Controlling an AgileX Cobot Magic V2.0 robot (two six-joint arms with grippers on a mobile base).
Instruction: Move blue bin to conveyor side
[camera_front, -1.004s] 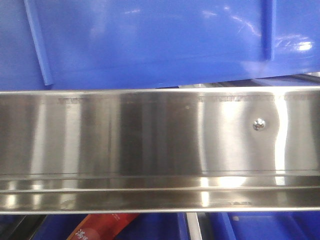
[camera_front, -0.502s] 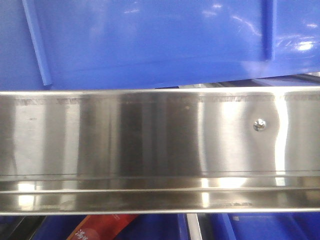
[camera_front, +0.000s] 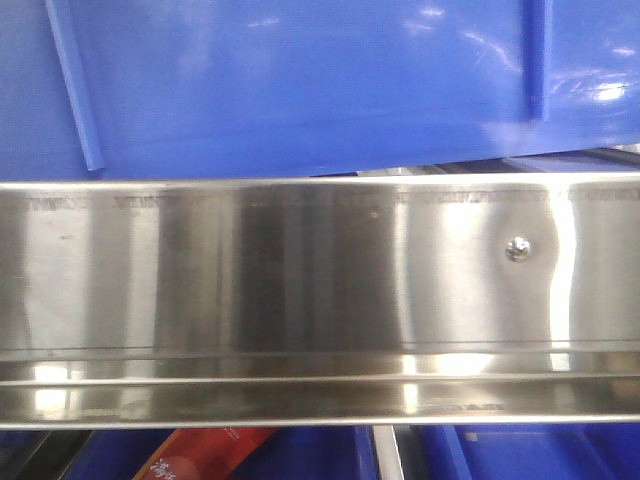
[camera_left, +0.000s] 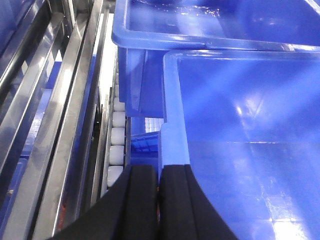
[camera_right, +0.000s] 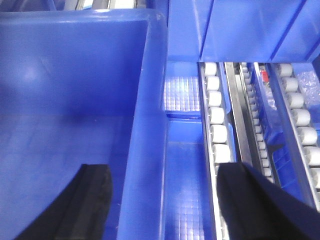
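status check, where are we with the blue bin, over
Left gripper shut at blue bin rim, hold unclear. Right gripper open, straddling its wall. Second bin close beyond it; conveyor in view.

Blue bin (camera_left: 240, 125) interior open; roller track (camera_right: 216, 120) close beside wall.
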